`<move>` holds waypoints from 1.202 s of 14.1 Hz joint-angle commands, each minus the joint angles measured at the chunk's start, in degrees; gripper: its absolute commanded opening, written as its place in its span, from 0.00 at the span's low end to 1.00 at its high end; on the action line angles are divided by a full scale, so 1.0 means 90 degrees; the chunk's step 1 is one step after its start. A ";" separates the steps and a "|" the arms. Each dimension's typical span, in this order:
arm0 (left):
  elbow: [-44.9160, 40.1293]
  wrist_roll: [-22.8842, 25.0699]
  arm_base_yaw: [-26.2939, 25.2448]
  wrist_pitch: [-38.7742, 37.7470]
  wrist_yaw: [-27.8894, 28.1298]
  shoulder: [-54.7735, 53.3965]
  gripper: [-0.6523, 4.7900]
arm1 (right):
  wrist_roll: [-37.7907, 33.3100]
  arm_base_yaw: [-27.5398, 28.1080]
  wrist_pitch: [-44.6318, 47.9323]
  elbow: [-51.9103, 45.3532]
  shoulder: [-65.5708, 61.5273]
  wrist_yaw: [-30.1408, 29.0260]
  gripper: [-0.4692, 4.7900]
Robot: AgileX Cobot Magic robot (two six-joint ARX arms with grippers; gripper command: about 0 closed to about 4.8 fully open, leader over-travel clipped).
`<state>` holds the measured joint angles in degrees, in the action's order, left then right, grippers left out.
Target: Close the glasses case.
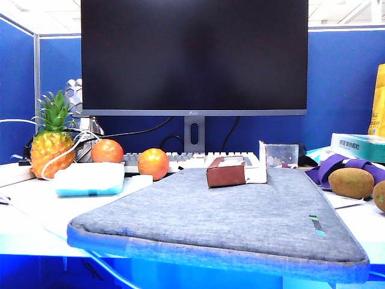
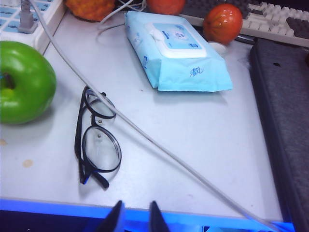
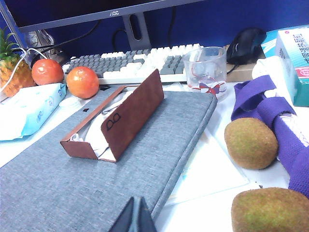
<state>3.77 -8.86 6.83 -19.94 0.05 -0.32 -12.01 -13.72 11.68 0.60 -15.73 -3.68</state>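
The glasses case lies on the grey padded sleeve, toward its far end, close to the keyboard. The case is open: its reddish-brown lid stands up on the hinge, tilted a little, and the whitish lining shows inside the tray. In the exterior view the case sits just in front of the monitor stand, with a clear plastic cup just beside it on the right.

My right tool is near the close edge of the sleeve, well apart from the case. I see only its two dark tips; they stand almost together, so it is narrow, and it holds nothing.

My left tool hangs over the front edge of the white surface on the left side. Its two fingers stand apart with a gap between them, and nothing is in that gap. In front of it lie a pair of black glasses, a white cable, a green apple and a blue pack of wipes.

Two oranges and a pineapple stand left of the keyboard, and two kiwis lie to the right of the sleeve.
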 commanded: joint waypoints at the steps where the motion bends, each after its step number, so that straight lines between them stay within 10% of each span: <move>1: 0.0002 -0.0019 -0.0005 0.0044 -0.0039 0.0007 0.11 | 0.0005 0.0000 0.0058 -0.0053 0.0007 0.0015 0.08; 5: 0.0002 -0.0022 -0.0005 0.0381 -0.0981 0.0007 0.11 | 0.0002 -0.0002 0.0061 -0.0053 0.0007 -0.0053 0.08; 17: 0.0058 -0.0471 -0.0010 0.1532 -0.0542 0.0005 0.11 | -0.0187 -0.0005 0.0437 0.0066 0.0000 0.0002 0.08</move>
<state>4.08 -12.95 6.83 -7.29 -5.93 -0.32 -13.52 -13.72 14.20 0.64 -15.73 -4.05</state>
